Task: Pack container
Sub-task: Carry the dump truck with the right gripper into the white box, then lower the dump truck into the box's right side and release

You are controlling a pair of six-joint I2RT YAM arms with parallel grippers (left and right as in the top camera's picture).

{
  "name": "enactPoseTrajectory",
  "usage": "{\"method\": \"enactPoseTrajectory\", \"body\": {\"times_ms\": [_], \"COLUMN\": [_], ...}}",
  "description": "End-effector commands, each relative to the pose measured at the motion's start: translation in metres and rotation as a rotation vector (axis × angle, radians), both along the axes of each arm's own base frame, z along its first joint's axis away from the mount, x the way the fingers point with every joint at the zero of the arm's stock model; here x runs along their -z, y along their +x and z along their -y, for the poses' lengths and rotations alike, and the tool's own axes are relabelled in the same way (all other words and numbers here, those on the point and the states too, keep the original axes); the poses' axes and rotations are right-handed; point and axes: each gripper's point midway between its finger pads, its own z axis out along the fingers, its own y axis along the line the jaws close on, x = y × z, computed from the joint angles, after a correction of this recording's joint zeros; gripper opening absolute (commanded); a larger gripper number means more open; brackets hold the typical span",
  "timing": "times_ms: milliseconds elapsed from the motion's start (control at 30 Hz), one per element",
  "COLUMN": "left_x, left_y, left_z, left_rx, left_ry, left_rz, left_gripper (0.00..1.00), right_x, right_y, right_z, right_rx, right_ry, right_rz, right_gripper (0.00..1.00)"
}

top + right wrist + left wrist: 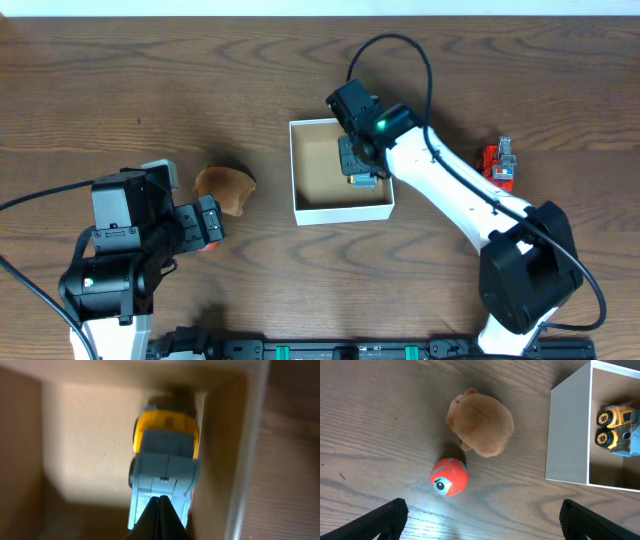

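Toy truck (pixel 617 430) in container (pixel 345 211), by right wall. Plush (pixel 225 188) left of container, ball (pixel 449 476) just beside it. Small toy (pixel 499 165) well off right.

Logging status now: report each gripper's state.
Left gripper: open, empty.
Right gripper: closed, empty, over the toy truck in the container.

Dark brown wood-grain table (pixel 120 90). Near centre: container (pixel 345 211), white walls, brown inside, standing flat on table. Left of it, apart: brown plush toy (pixel 225 188), lying on bare wood. Just beside plush: small red ball (pixel 449 476) with eye mark; contact with plush not clear. Far right, well apart from container: red toy (pixel 498 165), details too small.
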Motion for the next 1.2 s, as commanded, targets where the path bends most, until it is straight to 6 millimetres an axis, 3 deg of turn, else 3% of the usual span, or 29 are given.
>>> {"method": "enactPoseTrajectory", "body": {"times_ms": [0,567,800,1167], "left_x": [-0.006,-0.006,-0.004,-0.004], "left_y": [0.001,0.001,-0.001,-0.001], "left_z": [0.002,0.002,0.003,0.003], "left_rx": [0.008,0.008,0.008,0.008], "left_ry": [-0.008,-0.008,-0.009,-0.008], "left_rz": [0.012,0.012,0.003,0.002], "left_gripper": [0.98,0.98,0.98,0.98], "right_x": [0.003,0.018,0.033,0.035], "right_y": [-0.005,0.012,0.019,0.025], "right_z": [-0.001,-0.006,0.005,0.029], "right_rx": [-0.013,-0.002,0.025,0.079], "right_ry": [-0.001,0.008,-0.023,-0.041], "right_rz": [0.006,0.07,0.058,0.038], "right_gripper": [0.01,0.01,0.01,0.01]}}
